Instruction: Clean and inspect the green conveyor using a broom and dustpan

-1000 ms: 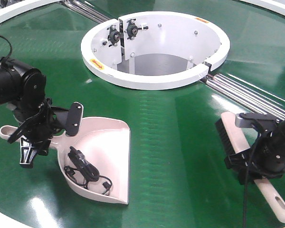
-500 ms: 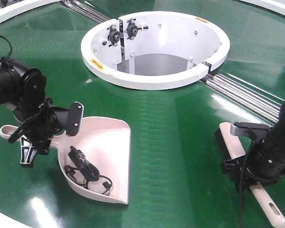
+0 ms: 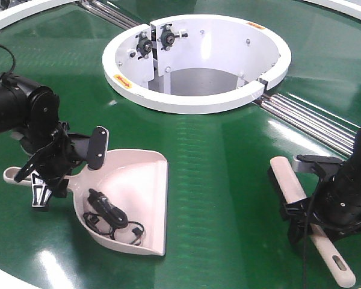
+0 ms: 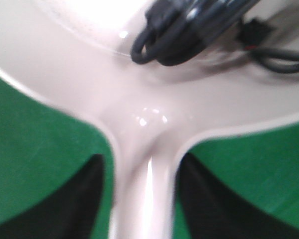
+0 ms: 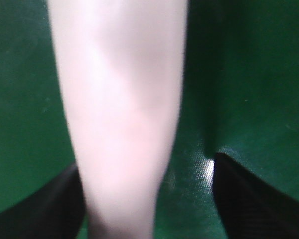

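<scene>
Dustpan (image 3: 135, 180) straddled by tilted left claw (image 3: 57, 177), broom (image 3: 289, 180) straddled by spread right claw (image 3: 307, 220)

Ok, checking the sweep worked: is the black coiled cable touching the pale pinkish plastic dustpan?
Touching. The front view shows the black cable lying on the floor of the dustpan, inside its raised sides.

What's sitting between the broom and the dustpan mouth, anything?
Nothing visible. Only bare green conveyor lies between the broom and the mouth of the dustpan. The black cable lies inside the pan, not in the gap.
</scene>
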